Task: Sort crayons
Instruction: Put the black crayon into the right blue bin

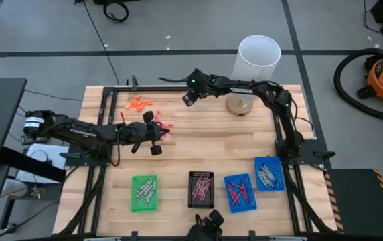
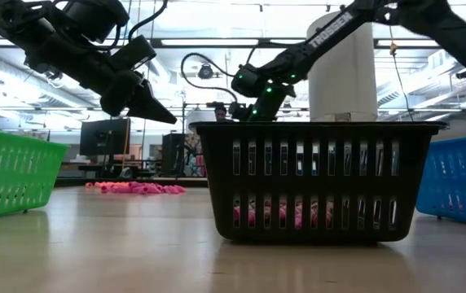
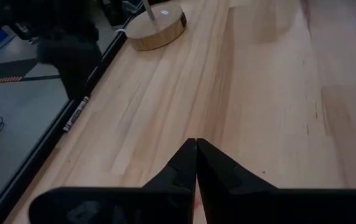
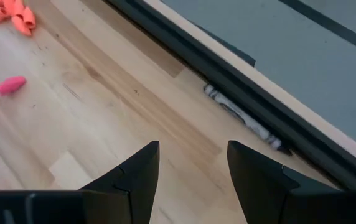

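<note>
jaws clenched on our left gripper [image 1: 157,137], above the table [image 1: 205,144] by the pink eraser caps, nothing visibly between them; our right gripper [image 4: 192,163] hangs part open near the table's far edge. crayons lie in the green tray [image 1: 144,193], black tray [image 1: 201,189] and two blue trays [image 1: 240,193], with an orange pile [image 1: 138,104] far back.

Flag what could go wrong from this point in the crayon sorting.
1. The left gripper is shut above the pink eraser caps; nothing shows between its tips in its wrist view, so it may carry nothing to a tray.
2. The right gripper hangs open near the table's far edge, where a grey crayon lies against the black frame rail; grasping there risks hitting the rail.
</note>
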You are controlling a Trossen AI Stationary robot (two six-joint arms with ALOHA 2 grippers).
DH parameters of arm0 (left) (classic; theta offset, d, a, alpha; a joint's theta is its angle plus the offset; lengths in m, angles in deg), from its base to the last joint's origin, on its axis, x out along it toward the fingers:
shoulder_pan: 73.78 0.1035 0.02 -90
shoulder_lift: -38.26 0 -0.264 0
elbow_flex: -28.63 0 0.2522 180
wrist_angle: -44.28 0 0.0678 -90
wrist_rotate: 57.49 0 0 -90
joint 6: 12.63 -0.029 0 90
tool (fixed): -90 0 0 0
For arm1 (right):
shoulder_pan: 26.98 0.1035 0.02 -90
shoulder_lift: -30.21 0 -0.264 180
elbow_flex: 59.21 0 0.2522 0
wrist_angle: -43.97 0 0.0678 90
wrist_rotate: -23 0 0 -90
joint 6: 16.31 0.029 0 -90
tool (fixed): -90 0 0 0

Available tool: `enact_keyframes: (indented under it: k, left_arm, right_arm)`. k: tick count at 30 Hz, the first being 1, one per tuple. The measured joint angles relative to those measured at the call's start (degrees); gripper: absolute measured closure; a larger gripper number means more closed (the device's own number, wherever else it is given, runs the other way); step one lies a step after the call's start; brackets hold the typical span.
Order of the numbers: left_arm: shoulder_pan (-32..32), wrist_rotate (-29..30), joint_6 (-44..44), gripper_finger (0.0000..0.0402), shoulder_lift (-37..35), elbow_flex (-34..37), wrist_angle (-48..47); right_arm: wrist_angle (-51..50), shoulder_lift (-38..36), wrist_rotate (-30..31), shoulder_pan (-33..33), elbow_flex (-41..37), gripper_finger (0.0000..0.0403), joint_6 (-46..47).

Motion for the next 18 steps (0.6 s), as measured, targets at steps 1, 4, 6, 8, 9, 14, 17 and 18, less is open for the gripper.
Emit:
enact_keyframes:
  k: [1,4,6,8,9,14,17,18]
  left_arm:
    - [0.0,0.0,0.1,0.0384,0.0,0.0,0.0]
    - [0.0,0.0,0.2,0.0384,0.0,0.0,0.0]
    - [0.0,0.0,0.2,0.0384,0.0,0.0,0.0]
    - [0.0,0.0,0.2,0.0384,0.0,0.0,0.0]
    - [0.0,0.0,0.2,0.0384,0.0,0.0,0.0]
    - [0.0,0.0,0.2,0.0384,0.0,0.0,-0.2]
    - [0.0,0.0,0.2,0.0384,0.0,0.0,-0.2]
    - [0.0,0.0,0.2,0.0384,0.0,0.0,-0.2]
  right_arm:
    - [-0.8,0.9,0.0,0.0,1.4,0.0205,0.0]
    - [-3.6,3.2,-0.1,0.2,4.8,0.0205,-0.4]
    - [-4.9,4.1,0.0,0.3,6.3,0.0205,-0.7]
    - [-5.2,4.9,0.1,0.3,7.2,0.0205,-0.8]
    - [-5.1,5.2,0.1,0.2,7.6,0.0205,-0.8]
    - [-5.6,6.2,0.1,-0.8,7.8,0.0205,-0.1]
    - [-5.4,6.2,0.3,-1.0,7.8,0.0205,0.0]
    - [-5.3,6.2,0.4,-1.1,7.8,0.0205,0.0]
